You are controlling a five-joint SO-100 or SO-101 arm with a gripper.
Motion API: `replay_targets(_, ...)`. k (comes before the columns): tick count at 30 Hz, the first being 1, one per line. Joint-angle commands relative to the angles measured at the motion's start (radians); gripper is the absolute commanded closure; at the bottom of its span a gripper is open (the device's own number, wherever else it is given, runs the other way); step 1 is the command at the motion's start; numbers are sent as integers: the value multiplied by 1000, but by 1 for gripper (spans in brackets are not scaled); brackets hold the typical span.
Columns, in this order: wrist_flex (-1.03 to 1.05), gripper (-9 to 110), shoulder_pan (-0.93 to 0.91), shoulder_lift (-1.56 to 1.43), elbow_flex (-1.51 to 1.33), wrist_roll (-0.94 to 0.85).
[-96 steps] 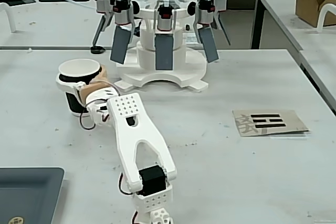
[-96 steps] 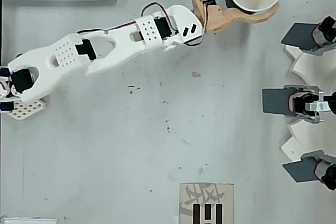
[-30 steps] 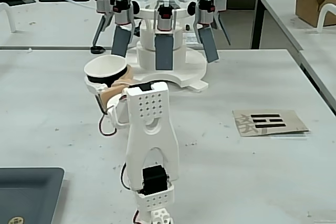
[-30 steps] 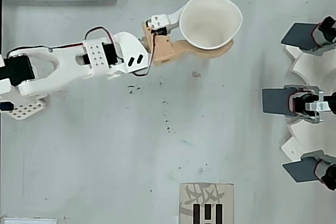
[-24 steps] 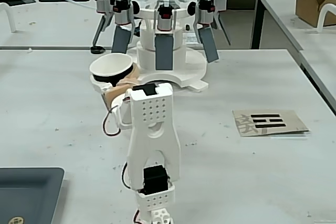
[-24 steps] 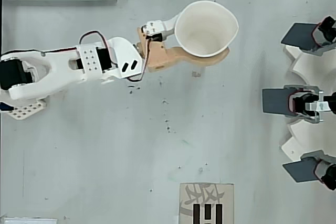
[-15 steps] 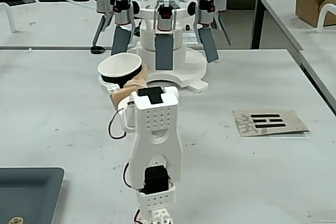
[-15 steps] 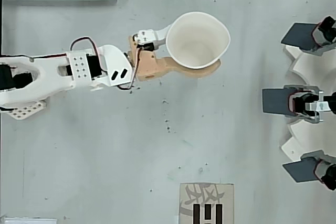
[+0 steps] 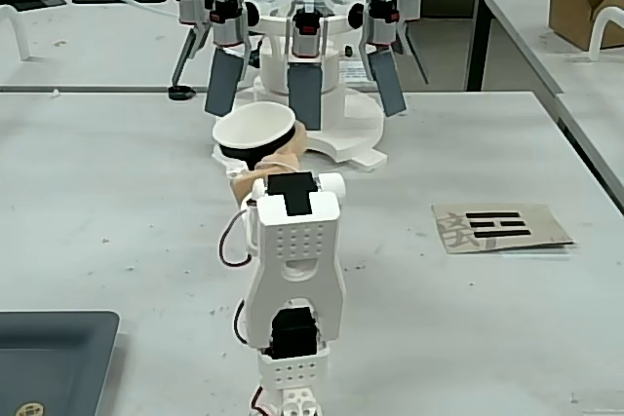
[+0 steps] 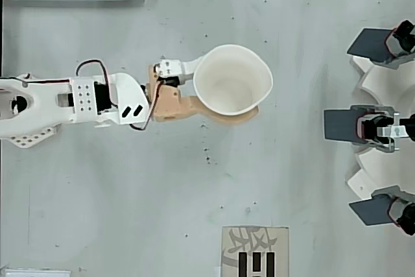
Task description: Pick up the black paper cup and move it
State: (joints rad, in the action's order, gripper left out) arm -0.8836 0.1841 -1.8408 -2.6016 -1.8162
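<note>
The black paper cup [image 9: 252, 135] is lifted off the table, upright, its white inside facing the overhead camera [image 10: 232, 84] and its rim squeezed slightly out of round. My gripper [image 10: 228, 89] is shut on the cup. Its tan finger [image 10: 224, 115] hugs one side and its white finger [image 10: 183, 66] the other. In the fixed view the gripper [image 9: 257, 153] holds the cup just above the white arm [image 9: 293, 241], in front of the white machine. The cup's black wall shows only as a thin band under the rim.
A white carousel machine with grey paddles [image 9: 304, 94] stands at the back of the table, at the right edge in the overhead view [image 10: 379, 125]. A dark tray [image 9: 51, 348] lies at front left. A cardboard card with black marks [image 9: 499, 226] lies to the right.
The arm has swung, carrying the cup from the left of the fixed view to the centre, off the table. In the overhead view the cup has moved down and left.
</note>
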Motion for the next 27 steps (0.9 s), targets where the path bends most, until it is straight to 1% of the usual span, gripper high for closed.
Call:
replay_targets(1,-23,93,-37,-58,-3,-6)
replay_targets(12,-9,93,-129,-38,23,-2)
replay_targets(27,9,93,-152,183,291,6)
